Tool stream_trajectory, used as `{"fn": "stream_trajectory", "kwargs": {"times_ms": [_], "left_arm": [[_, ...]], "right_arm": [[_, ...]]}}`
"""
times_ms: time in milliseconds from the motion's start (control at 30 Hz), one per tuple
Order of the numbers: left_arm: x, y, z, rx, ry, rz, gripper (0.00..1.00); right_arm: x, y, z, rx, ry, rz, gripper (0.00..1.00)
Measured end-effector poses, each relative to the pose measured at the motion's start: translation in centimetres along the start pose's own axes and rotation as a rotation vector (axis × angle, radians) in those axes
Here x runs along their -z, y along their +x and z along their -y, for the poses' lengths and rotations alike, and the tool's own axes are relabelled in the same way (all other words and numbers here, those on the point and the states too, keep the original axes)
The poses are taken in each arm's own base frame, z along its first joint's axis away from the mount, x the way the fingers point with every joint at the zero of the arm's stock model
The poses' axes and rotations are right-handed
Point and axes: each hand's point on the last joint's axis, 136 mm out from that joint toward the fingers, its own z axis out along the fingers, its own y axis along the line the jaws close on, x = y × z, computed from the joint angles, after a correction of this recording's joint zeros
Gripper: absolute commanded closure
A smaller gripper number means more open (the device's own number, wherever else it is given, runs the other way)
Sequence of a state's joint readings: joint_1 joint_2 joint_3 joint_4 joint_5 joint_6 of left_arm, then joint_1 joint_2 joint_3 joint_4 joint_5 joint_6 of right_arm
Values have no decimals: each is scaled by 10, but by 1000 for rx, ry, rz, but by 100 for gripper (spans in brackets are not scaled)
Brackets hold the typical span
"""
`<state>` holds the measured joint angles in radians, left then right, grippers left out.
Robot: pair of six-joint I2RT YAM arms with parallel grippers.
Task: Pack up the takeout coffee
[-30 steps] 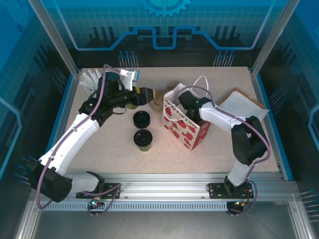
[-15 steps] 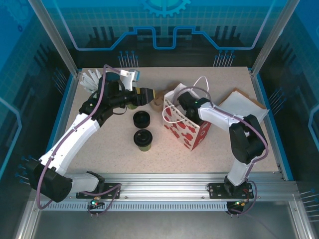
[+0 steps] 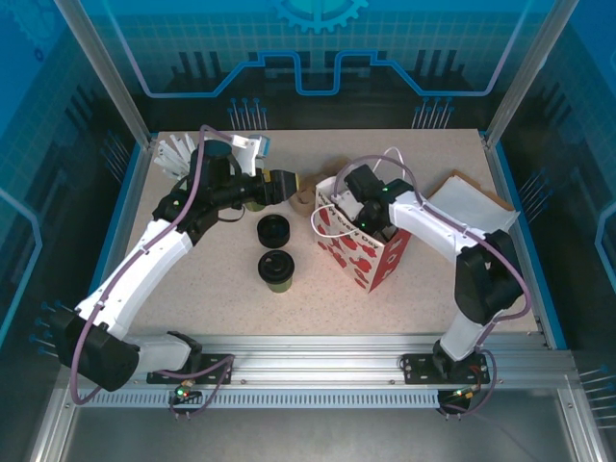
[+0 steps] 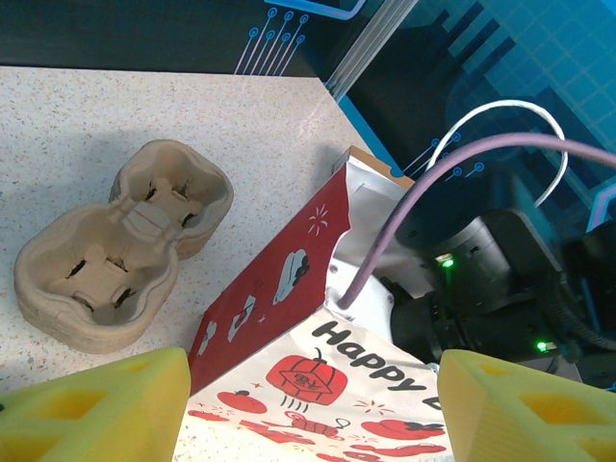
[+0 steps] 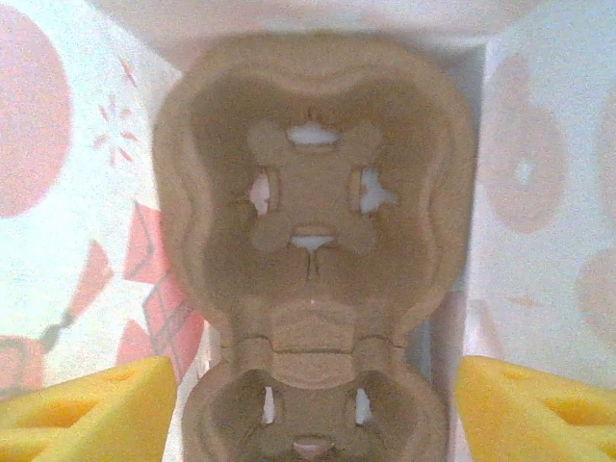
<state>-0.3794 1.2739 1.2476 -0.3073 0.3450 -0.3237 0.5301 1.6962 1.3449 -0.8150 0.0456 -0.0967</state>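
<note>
takeout coffee (image 3: 276, 270): olive-green cup with a black lid, upright on the bench (image 3: 192, 289), front of centre, with no arm touching it.
black round stack (image 3: 273, 231): on the bench just behind the takeout coffee; too dark to tell what it is made of.
paper bag (image 3: 364, 252): red-and-white print with white cord handles, standing open to the right of the takeout coffee and apart from it.
left gripper (image 3: 287, 183): high over the bench behind the black round stack, pointing at the paper bag's left side; its yellow fingers (image 4: 96, 409) are spread wide with nothing held between them.
right gripper (image 3: 358, 207): reaching down into the paper bag's mouth; its yellow fingers (image 5: 91, 409) stand wide apart and grip nothing.
pulp carrier (image 5: 313, 221): flat on the bottom of the paper bag, between its walls, below the right gripper.
spare carriers (image 4: 115, 245): nested stack on the bench just left of the paper bag, ahead of the left gripper.
in the way: the right arm fills the paper bag's opening; the spare carriers crowd its left side.
white paper (image 3: 472, 204): lying flat on the far right, behind the right arm.
white fanned pieces (image 3: 173, 154): far-left corner, too small to make out.
</note>
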Motion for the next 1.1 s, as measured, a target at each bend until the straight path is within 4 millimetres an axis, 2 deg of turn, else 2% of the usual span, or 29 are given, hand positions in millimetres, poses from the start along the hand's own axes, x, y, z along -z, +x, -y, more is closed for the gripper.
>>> {"fn": "stream_trajectory", "kwargs": {"times_ms": [600,767,933,1033,1100], "left_arm": [[2,6,-4,-5,-16,-5,29],[4,13,-9,5,-34,-21,29],[8,23,-18,22,-61,-40,29],[16,29,-24,36,-83,-46,28],[24,31,-28,48,-99,-46,27]], "right_arm": [[120,-70,12,16,79,258,22],[164,-87,12,20,96,359,22],[208,-92,11,15,116,446,22],[231,-91,1,34,126,499,20],[243,-90,-24,88,96,532,20]]}}
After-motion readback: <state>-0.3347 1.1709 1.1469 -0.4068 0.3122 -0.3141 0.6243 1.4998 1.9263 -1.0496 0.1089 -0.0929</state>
